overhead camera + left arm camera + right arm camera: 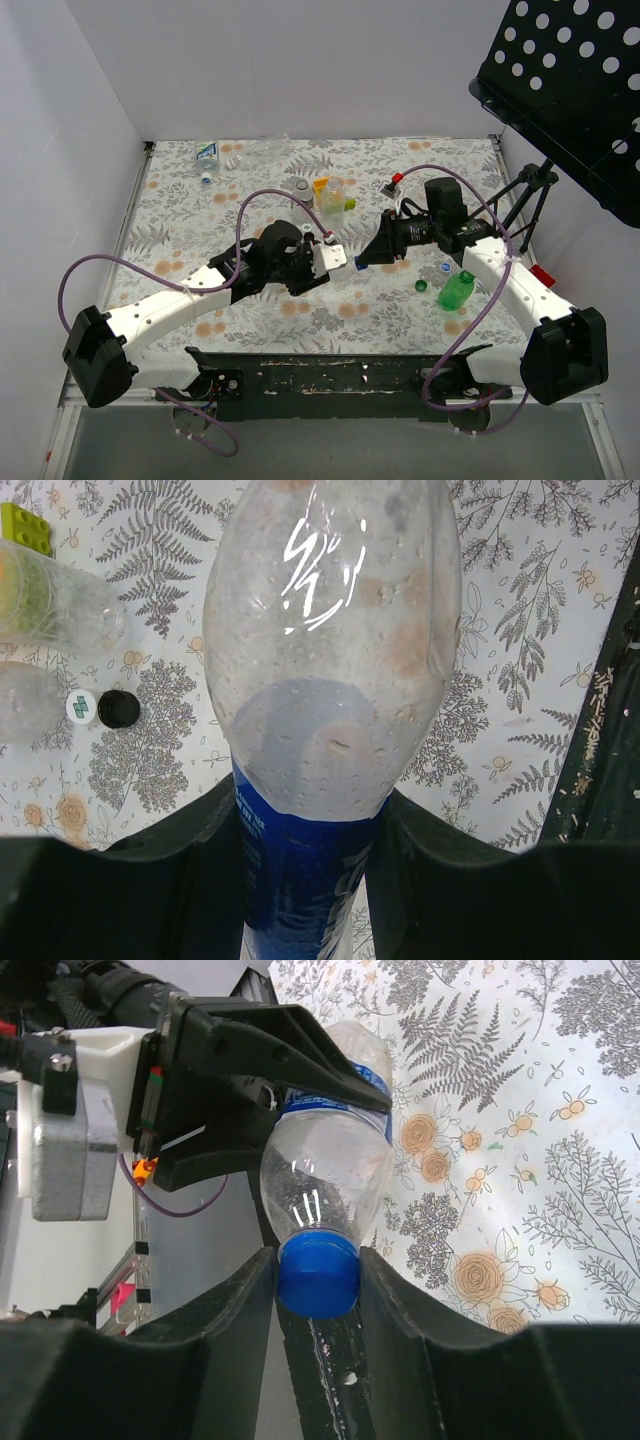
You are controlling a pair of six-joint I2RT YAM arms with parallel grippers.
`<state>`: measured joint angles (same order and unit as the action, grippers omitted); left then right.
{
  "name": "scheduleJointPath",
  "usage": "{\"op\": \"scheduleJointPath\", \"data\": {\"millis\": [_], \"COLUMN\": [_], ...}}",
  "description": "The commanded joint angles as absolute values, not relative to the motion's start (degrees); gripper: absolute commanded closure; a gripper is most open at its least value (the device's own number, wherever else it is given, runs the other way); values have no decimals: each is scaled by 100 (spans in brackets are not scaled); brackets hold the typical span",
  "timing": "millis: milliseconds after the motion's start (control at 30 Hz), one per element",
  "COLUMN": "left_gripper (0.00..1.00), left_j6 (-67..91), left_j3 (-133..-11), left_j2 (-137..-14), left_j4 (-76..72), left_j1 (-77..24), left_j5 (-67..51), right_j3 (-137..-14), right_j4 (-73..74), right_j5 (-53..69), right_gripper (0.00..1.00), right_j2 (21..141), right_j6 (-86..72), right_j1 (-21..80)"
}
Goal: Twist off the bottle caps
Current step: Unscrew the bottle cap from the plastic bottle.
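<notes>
My left gripper (pixel 305 825) is clenched on the blue-labelled waist of a clear bottle (pixel 330 670), held off the tabletop (pixel 340 320) mid-scene with its neck pointing right. Its blue cap (pixel 318 1278) sits in my right gripper (pixel 318 1260) — both fingers look pressed against it. So I'm at the cap grasp. Next I judge a firm squeeze, then a twist — left holding steady.

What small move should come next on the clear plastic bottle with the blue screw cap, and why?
Probably twist the right gripper to loosen the small round blue plastic cap: its fingers sit against it on both sides, and the left gripper clamps the clear blue-labelled plastic bottle by its body.
</notes>
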<state>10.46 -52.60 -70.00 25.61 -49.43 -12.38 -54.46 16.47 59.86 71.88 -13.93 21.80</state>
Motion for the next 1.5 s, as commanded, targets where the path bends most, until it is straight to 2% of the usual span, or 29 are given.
{"op": "scheduleJointPath", "data": {"millis": [0, 67, 200, 300, 367, 500, 633, 700, 800, 900, 1067, 1133, 1233, 1300, 1467], "left_gripper": [91, 91, 91, 91, 90, 91, 91, 91, 91, 91, 91, 91, 91, 91, 91], "left_j6": [1090, 1107, 1116, 1212, 1353, 1731, 1881, 1863, 1758, 1732, 1582, 1538, 1485, 1477, 1468], "left_j3": [-5493, -5493, -5441, -5388, -5431, -5625, -5722, -5739, -5792, -5792, -5678, -5625, -5537, -5502, -5432], "left_j2": [-6961, -6952, -6900, -6856, -6855, -7013, -7119, -7189, -7268, -7277, -7190, -7146, -7058, -7049, -6996], "left_j4": [2435, 2426, 2426, 2426, 2478, 2706, 2882, 2962, 3076, 3006, 2909, 2892, 2857, 2839, 2804], "left_j1": [-4975, -4983, -4975, -4975, -4966, -4747, -4308, -4105, -4017, -4017, -4017, -4043, -4148, -4227, -4394], "left_j5": [-1108, -1125, -1134, -1195, -1405, -2440, -3767, -4191, -4359, -4220, -3640, -3437, -3174, -3033, -2629], "right_j3": [-5546, -5572, -5634, -5669, -5721, -6010, -6556, -6522, -6319, -6591, -6645, -6749, -6969, -7083, -7207], "right_j4": [1775, 1837, 1968, 2013, 2196, 3195, 4927, 5299, 4843, 5088, 4458, 4307, 4228, 4166, 3947], "right_j5": [5994, 6003, 6020, 6082, 6501, 6777, 6066, 5732, 5152, 5010, 4975, 4922, 5035, 5246, 5607], "right_gripper": [58, 63, 83, 90, 94, 97, 96, 96, 94, 93, 82, 61, 37, 30, 27], "right_j2": [7190, 7181, 7119, 7058, 7032, 7005, 7137, 7041, 6873, 7092, 7181, 7207, 7251, 7277, 7330], "right_j6": [-1152, -1037, -765, -502, 285, 2392, 5441, 6482, 6732, 6785, 5312, 4802, 4247, 3904, 2755], "right_j1": [2224, 2224, 2224, 2224, 2224, 2337, 2811, 2961, 3023, 3023, 3023, 3015, 2962, 2883, 2602]}}
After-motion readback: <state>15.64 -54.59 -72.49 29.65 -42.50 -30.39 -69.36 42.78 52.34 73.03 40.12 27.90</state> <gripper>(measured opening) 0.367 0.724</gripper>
